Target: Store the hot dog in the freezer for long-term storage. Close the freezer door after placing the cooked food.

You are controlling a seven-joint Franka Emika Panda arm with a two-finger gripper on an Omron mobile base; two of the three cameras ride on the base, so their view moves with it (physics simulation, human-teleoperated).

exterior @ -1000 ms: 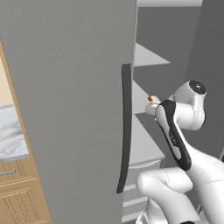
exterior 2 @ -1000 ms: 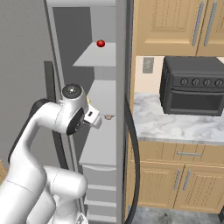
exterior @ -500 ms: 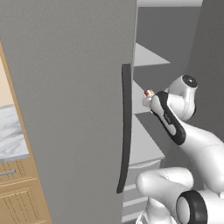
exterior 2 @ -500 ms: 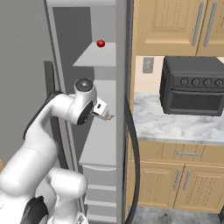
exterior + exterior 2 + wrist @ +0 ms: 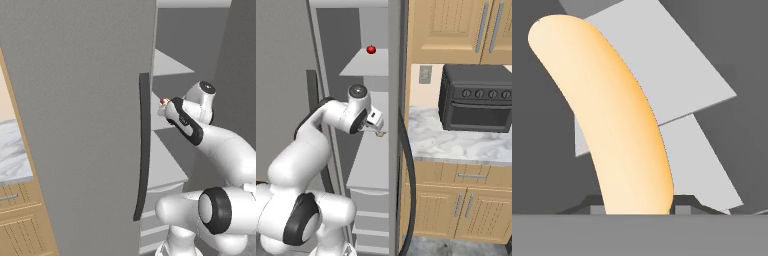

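Tool (image 5: 379,131) grips hot dog (image 5: 612,125) inside freezer (image 5: 368,65).

Tan-bunned hot dog (image 5: 619,130) — held aloft inside the open freezer (image 5: 373,150).

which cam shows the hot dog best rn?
Hand view: the hot dog is large and close, its tan bun rising from the gripper. Left base view gives a red-tipped speck; right base view doesn't show it.

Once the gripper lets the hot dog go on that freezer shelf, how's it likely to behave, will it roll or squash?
The hot dog has a long, rounded, curved bun, so it may rock or roll a little on the flat white shelf. It looks small and probably light against the gripper, so a gentle release should do. A bun is likely soft, so a hard squeeze could dent it.
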